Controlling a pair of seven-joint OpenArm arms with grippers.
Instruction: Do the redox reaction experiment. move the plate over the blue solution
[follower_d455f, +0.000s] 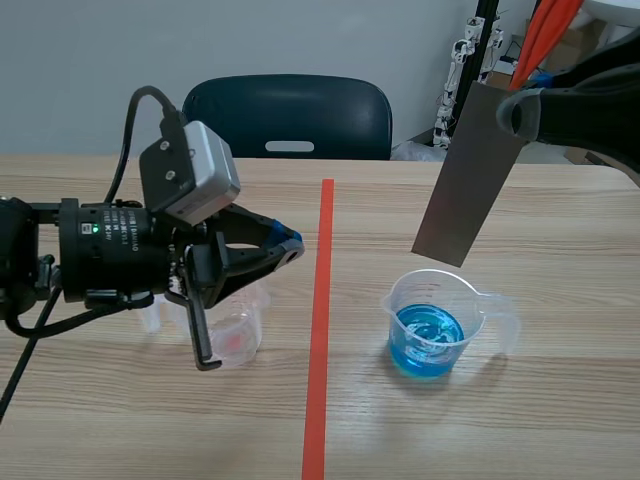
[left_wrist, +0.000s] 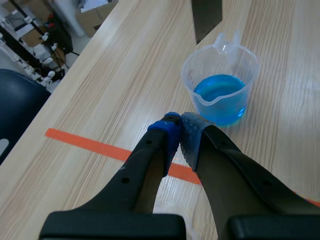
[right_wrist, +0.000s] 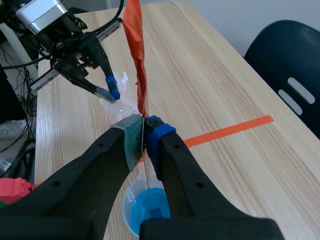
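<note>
A grey metal plate (follower_d455f: 470, 170) hangs tilted, its lower edge just above a clear beaker of blue solution (follower_d455f: 428, 335) on the table right of the tape line. My right gripper (follower_d455f: 515, 112) is shut on the plate's upper end. In the right wrist view the plate (right_wrist: 147, 170) shows edge-on between the pads, and the beaker (right_wrist: 147, 210) lies straight below. My left gripper (follower_d455f: 290, 246) hovers left of the tape line, shut on nothing; its fingers (left_wrist: 172, 131) point toward the beaker (left_wrist: 220, 87) and the plate's lower end (left_wrist: 206, 17).
A small clear cup (follower_d455f: 235, 338) with a pink trace inside stands under the left gripper, also seen as the clear cup (right_wrist: 122, 102) in the right wrist view. A dark blue chair (follower_d455f: 290, 115) is behind the table's far edge. Boxes and gear sit at the back right.
</note>
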